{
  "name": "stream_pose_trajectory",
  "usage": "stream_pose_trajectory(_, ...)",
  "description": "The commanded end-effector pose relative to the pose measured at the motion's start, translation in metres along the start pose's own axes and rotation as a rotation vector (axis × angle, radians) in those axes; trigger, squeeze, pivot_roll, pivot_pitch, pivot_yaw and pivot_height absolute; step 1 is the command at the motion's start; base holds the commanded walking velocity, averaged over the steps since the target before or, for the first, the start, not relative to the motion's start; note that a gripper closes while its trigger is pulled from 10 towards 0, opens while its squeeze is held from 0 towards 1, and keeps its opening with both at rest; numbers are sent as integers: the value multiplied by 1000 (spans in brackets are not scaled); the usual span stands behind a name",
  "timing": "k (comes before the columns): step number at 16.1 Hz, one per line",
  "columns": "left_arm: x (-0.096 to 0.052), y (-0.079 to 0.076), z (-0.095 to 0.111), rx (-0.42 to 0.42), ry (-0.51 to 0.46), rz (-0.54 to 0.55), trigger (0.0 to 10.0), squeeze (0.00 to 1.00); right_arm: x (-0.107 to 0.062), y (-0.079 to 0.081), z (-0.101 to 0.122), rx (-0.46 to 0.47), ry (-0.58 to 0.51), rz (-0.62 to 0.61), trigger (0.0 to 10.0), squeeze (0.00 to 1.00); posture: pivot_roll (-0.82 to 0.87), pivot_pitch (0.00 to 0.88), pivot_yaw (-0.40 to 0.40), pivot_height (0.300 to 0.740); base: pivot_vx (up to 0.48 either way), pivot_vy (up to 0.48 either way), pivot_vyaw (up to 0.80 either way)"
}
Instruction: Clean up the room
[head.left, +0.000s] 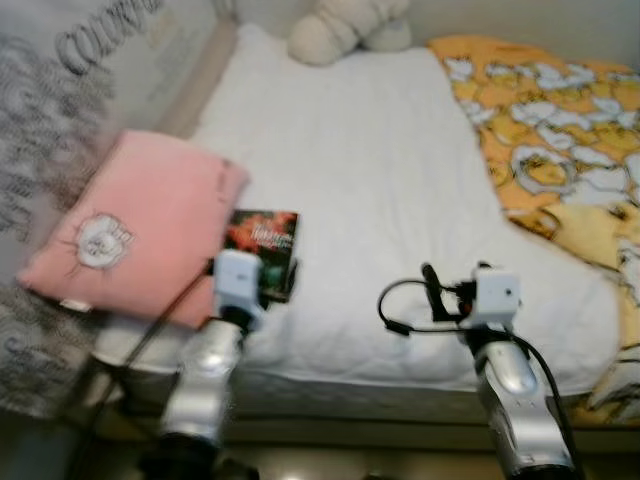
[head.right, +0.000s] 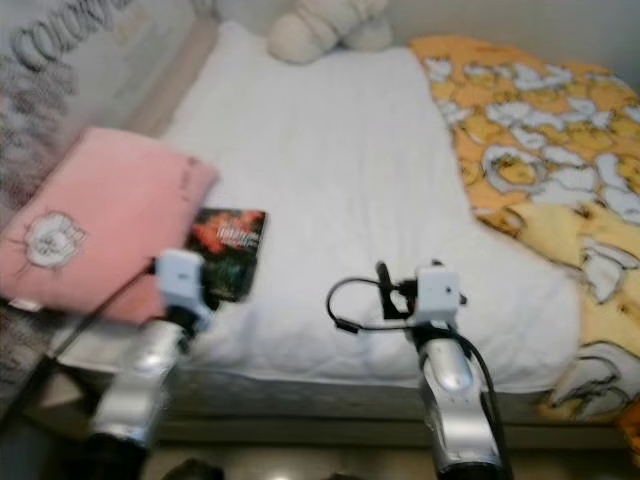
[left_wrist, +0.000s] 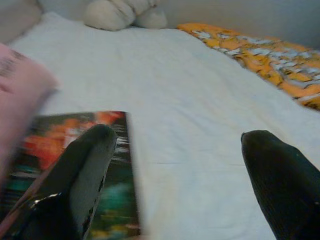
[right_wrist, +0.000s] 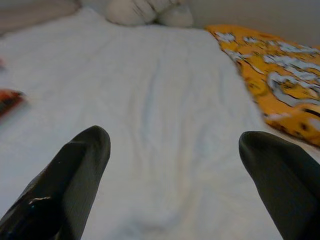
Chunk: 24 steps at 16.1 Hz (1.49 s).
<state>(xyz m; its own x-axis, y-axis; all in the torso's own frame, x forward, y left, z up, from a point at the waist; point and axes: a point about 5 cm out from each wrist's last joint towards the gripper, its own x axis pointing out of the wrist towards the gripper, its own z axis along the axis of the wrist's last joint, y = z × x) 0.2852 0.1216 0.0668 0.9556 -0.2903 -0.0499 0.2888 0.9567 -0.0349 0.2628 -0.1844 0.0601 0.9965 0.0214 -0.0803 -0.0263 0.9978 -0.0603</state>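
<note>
A pink pillow (head.left: 135, 225) is seen at the bed's (head.left: 370, 200) left edge, a dark book (head.left: 263, 250) just beside it. The left end effector (left_wrist: 175, 170) is spread wide over the book, holding nothing. The right end effector (right_wrist: 175, 170) is likewise open, empty. The thin book could be pushed away if only its cover is caught.

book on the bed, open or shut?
Shut. The book lies flat on the white bed beside the pink pillow, cover up.
</note>
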Motion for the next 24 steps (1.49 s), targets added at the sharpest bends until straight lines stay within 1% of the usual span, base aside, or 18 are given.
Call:
stream_pose_trajectory(1, -7, 20, -5, -31, 25, 96, 10000, 0, -6, 0, -2, 13, -6, 3, 10000, 0, 48, 0, -54, 740, 0, -461, 0)
stream_pose_trajectory(2, -10, 22, -4, -42, 11, 106, 10000, 0, -9, 1, -4, 21, -3, 9, 10000, 0, 51, 0, -52, 740, 0, -454, 0)
stream_pose_trajectory(3, -11, 22, -1, -35, -4, 98, 10000, 0, -10, 1, -5, 23, 0, 9, 10000, 0, 56, 0, -50, 740, 0, -446, 0)
stream_pose_trajectory(5, -8, 19, 6, -16, -35, 85, 10000, 0, -11, 3, -7, 30, 4, 10, 10000, 0, 61, 0, -47, 740, 0, -442, 0)
stream_pose_trajectory(6, -7, 19, 7, -6, -38, 81, 10000, 0, -11, 3, -7, 32, 4, 10, 10000, 0, 61, 0, -46, 740, 0, -442, 0)
stream_pose_trajectory(21, -7, 19, 7, -6, -38, 81, 10000, 0, -11, 3, -7, 32, 4, 10, 10000, 0, 61, 0, -46, 740, 0, -442, 0)
stream_pose_trajectory(22, 4, 16, 8, 25, -30, 58, 10000, 0, -10, 3, -10, 46, 10, 0, 10000, 0, 20, 0, -25, 740, 0, 0, -775)
stream_pose_trajectory(24, 21, 12, 8, 56, 0, 29, 10000, 0, -8, 3, -12, 62, 17, -5, 10000, 0, 12, 0, -28, 740, 0, 0, -775)
